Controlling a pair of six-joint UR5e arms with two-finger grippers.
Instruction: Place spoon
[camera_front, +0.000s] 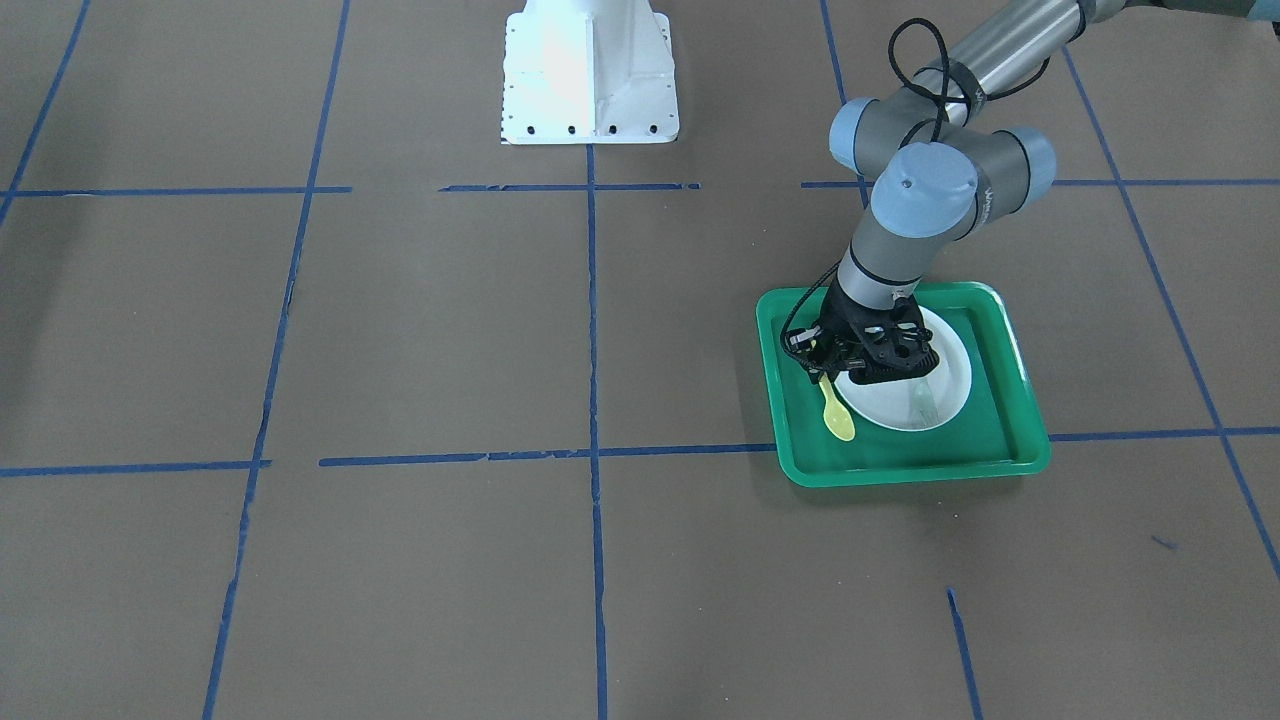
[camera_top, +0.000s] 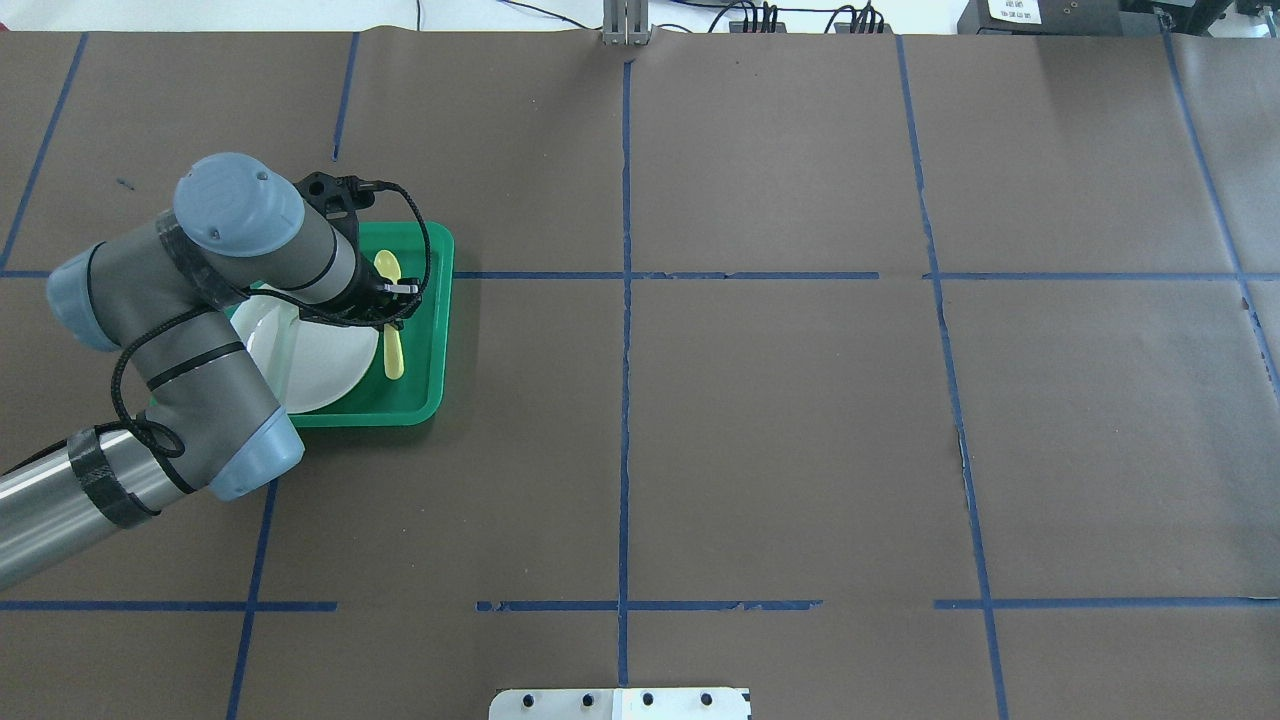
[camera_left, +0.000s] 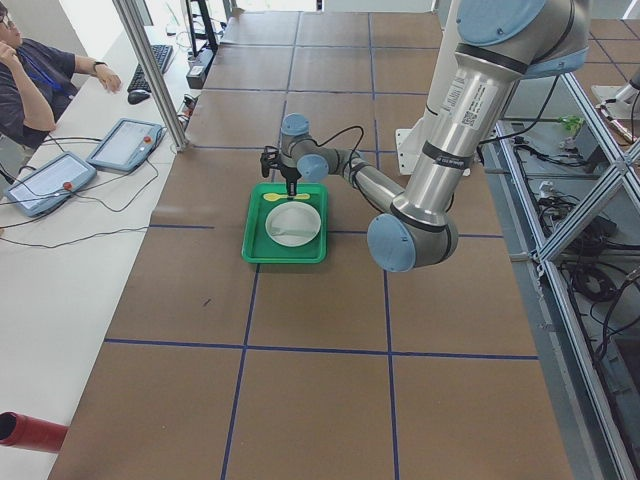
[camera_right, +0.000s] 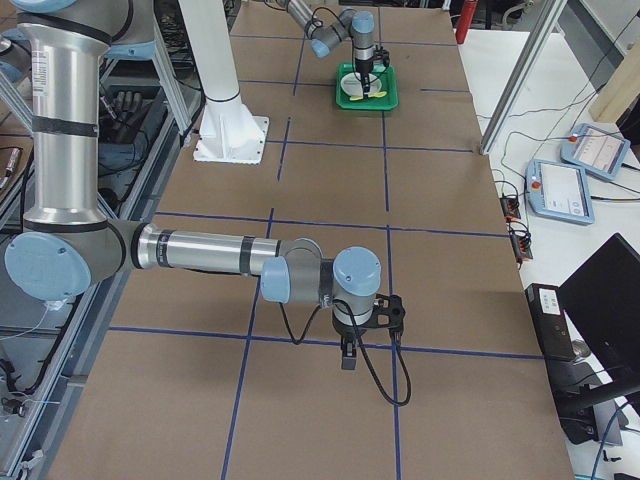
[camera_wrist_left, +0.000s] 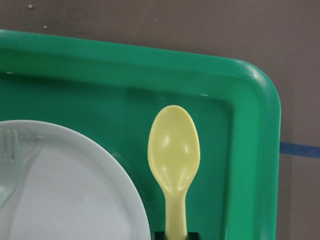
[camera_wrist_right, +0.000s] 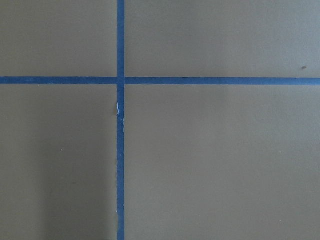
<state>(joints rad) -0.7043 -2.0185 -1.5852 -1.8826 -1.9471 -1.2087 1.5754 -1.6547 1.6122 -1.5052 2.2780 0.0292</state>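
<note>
The small yellow spoon (camera_front: 836, 417) lies along the strip of the green tray (camera_front: 900, 455) beside the white plate (camera_front: 900, 405), with its bowl pointing away from the robot. My left gripper (camera_front: 822, 372) is low over the tray and shut on the spoon's handle. In the left wrist view the spoon (camera_wrist_left: 174, 150) runs up from between my fingertips (camera_wrist_left: 192, 235), close to the tray floor (camera_wrist_left: 250, 150). The overhead view shows the spoon (camera_top: 393, 355) right of the plate (camera_top: 320, 370). My right gripper (camera_right: 345, 355) hangs over bare table far away; I cannot tell whether it is open or shut.
A pale grey-green fork (camera_front: 925, 400) lies on the plate. The tray's raised rim (camera_top: 420, 400) runs close to the spoon. The robot's white base (camera_front: 590, 70) stands at the table's middle edge. Brown paper with blue tape lines covers the table.
</note>
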